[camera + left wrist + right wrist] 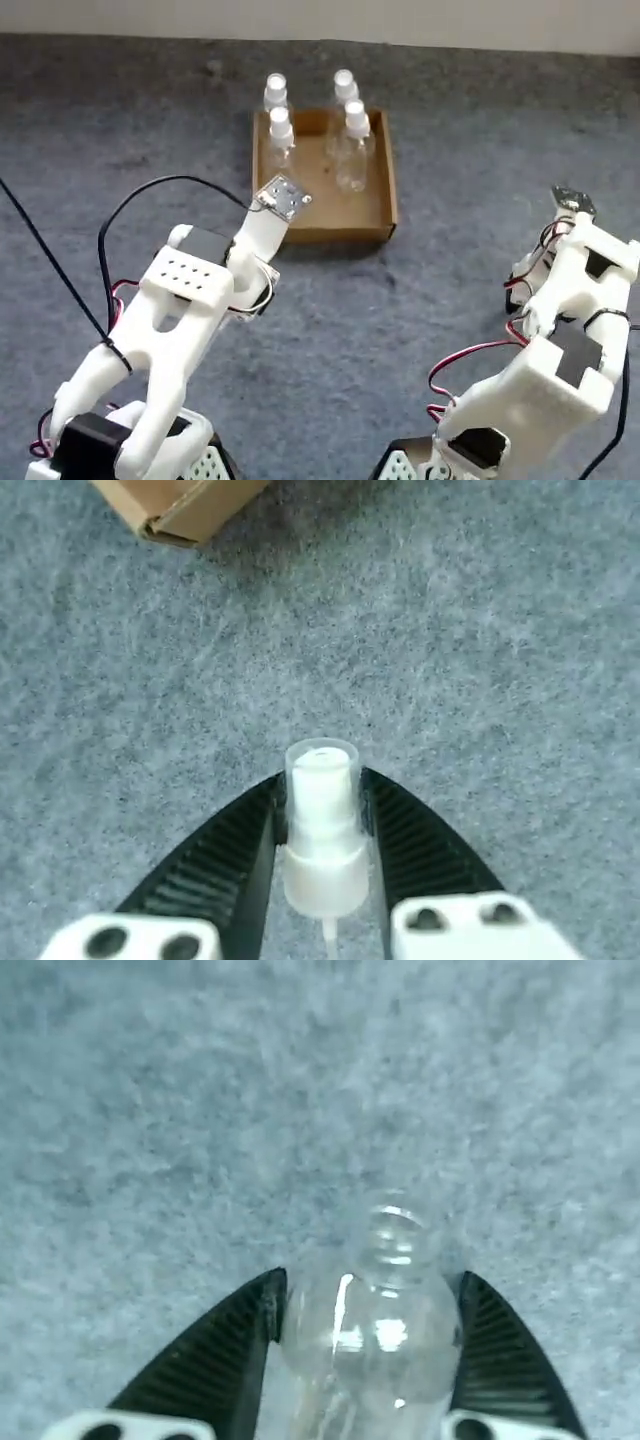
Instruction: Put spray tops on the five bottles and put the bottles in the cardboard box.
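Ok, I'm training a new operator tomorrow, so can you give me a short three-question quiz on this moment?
1. True or false: the bottle in the right gripper already has its top on.
2. How many capped bottles does the high view show at the cardboard box? A) two B) four C) five
3. Fill in: the left gripper is shut on a ____.

Key:
1. False. Its neck is open.
2. B.
3. Spray top.
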Robot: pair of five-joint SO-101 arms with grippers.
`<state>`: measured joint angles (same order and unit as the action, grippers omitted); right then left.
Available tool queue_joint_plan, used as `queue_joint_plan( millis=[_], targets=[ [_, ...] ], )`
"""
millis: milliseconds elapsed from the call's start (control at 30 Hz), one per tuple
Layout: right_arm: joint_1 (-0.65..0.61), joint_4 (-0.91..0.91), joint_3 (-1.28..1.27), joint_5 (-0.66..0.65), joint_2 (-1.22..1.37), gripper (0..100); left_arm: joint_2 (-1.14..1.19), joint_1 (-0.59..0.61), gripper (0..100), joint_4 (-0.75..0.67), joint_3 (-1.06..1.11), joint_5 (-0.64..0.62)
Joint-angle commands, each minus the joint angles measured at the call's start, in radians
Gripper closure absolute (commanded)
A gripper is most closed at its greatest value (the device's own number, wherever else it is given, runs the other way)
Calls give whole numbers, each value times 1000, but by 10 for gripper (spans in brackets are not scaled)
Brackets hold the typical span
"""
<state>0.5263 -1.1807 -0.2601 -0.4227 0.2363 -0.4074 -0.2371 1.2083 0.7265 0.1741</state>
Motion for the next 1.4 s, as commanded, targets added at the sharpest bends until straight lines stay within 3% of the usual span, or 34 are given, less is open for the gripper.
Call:
queue_joint_plan(
  millis=[0, 367, 1267, 1367],
  targets=[
    [-8, 7, 59, 12, -15, 781, -27, -15, 996, -26, 4, -5],
    [-31, -125, 217, 12, -10, 781, -35, -15, 996, -57, 35, -3],
    [-28, -82, 125, 8, -7, 783, -35, -15, 996, -55, 35, -3],
    [-24, -85, 125, 8, -7, 820, -35, -15, 996, -55, 35, -3]
  ],
)
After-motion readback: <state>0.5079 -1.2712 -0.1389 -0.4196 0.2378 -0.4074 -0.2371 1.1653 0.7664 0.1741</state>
